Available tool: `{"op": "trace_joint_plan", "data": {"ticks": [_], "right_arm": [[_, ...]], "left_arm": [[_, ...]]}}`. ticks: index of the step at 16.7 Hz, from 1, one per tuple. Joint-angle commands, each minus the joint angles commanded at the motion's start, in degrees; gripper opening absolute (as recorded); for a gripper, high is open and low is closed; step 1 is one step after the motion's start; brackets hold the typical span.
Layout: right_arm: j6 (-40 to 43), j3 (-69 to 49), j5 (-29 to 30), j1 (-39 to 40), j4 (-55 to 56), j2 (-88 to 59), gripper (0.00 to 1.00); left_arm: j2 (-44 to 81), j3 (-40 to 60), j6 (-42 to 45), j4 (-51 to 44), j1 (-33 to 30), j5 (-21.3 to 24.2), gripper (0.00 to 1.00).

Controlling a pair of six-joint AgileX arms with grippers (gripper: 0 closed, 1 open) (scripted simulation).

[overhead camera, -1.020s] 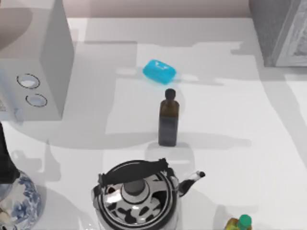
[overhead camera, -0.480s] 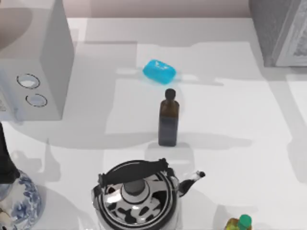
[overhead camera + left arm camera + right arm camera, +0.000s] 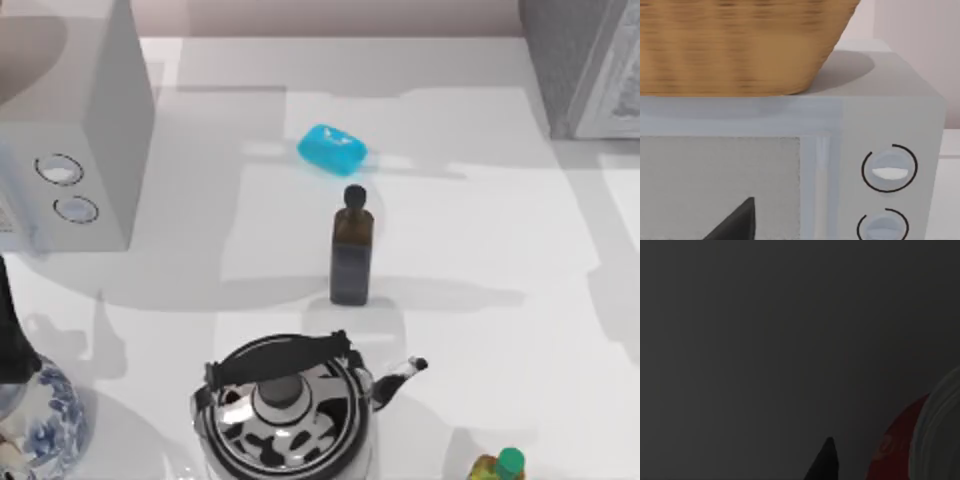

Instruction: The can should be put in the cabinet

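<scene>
The right wrist view is dark; a red sliver of the can (image 3: 895,450) shows in it under a pale curved rim, and a black tip of my right gripper (image 3: 826,462) sits close beside it. Whether the can is held cannot be told. The cabinet (image 3: 560,60), a grey speckled box with a pale lined door panel (image 3: 618,85), stands at the table's far right corner. My left gripper (image 3: 735,225) appears as a black wedge facing the white box with two round dials (image 3: 888,170), and the left arm (image 3: 10,330) stays at the table's left edge.
A dark brown bottle (image 3: 352,255) stands mid-table, with a blue soap-like block (image 3: 333,148) behind it. A black-and-white kettle (image 3: 285,410) sits at the front, a blue-patterned vase (image 3: 40,425) at front left and a green-capped bottle (image 3: 500,466) at front right. A wicker basket (image 3: 740,45) rests on the dial box (image 3: 70,150).
The shadow on the table at the right has shifted a little. The objects on the table have not moved.
</scene>
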State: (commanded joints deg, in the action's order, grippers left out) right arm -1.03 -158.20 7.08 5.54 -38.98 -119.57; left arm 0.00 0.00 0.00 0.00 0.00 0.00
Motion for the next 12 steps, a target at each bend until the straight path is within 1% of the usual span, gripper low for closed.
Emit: {"op": "trace_joint_plan", "data": {"ticks": [4, 12], "right_arm": [[0.0, 0.0, 0.0, 0.0, 0.0, 0.0, 0.0], [0.0, 0.0, 0.0, 0.0, 0.0, 0.0, 0.6]], "left_arm": [[0.0, 0.0, 0.0, 0.0, 0.0, 0.0, 1.0], [0.0, 0.0, 0.0, 0.0, 0.0, 0.0, 1.0]]}}
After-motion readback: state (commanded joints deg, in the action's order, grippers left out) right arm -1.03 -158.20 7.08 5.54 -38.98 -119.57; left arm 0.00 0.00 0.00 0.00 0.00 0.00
